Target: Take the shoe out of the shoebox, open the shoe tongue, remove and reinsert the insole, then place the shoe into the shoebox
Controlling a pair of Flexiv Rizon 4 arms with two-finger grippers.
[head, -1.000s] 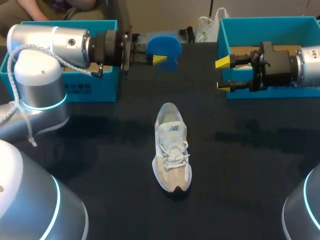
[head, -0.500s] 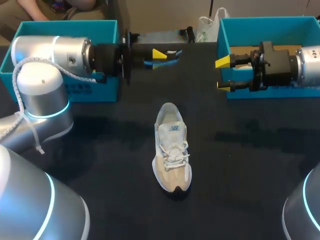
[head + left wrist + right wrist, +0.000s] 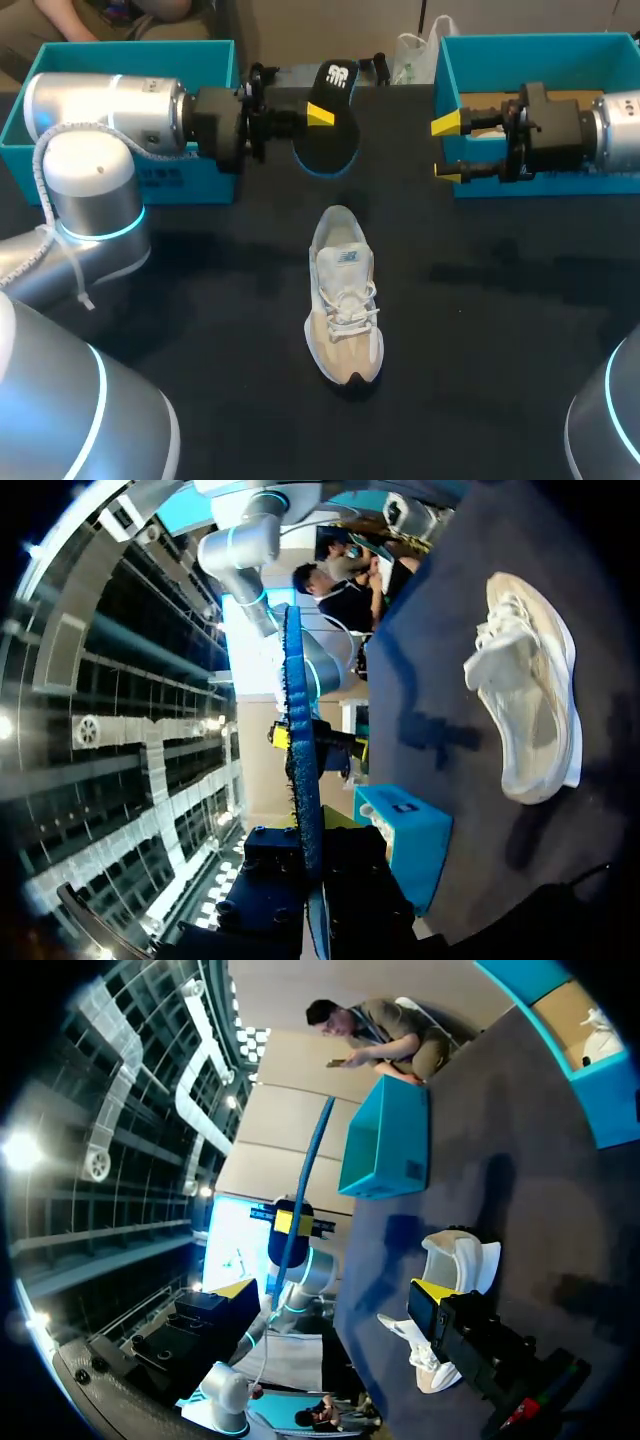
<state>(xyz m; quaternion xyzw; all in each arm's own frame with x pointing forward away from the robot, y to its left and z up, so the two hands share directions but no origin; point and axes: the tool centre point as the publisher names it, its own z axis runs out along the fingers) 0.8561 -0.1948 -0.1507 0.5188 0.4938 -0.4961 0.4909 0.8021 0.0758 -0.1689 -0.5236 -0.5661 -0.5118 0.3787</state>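
A white and beige shoe point(image 3: 343, 295) lies on its sole in the middle of the black table, toe toward me. My left gripper point(image 3: 318, 116) is shut on the insole point(image 3: 330, 125), held in the air beyond the shoe's heel with its dark printed face up and a blue edge showing. The left wrist view has the insole point(image 3: 300, 760) edge-on between the fingers, the shoe point(image 3: 530, 720) off to one side. My right gripper point(image 3: 446, 150) hangs open and empty in front of the right blue shoebox point(image 3: 445, 60). Its wrist view takes in the insole point(image 3: 305, 1185) and the shoe point(image 3: 458, 1258).
A second blue box point(image 3: 215, 175) stands at the back left, beside my left arm. A white plastic bag point(image 3: 412, 55) sits at the table's far edge between the two boxes. Bare black tabletop point(image 3: 480, 330) surrounds the shoe.
My left wrist has rolled the insole over: blue underside first, then edge-on, now its dark printed face shows. The right arm and the shoe have kept still.
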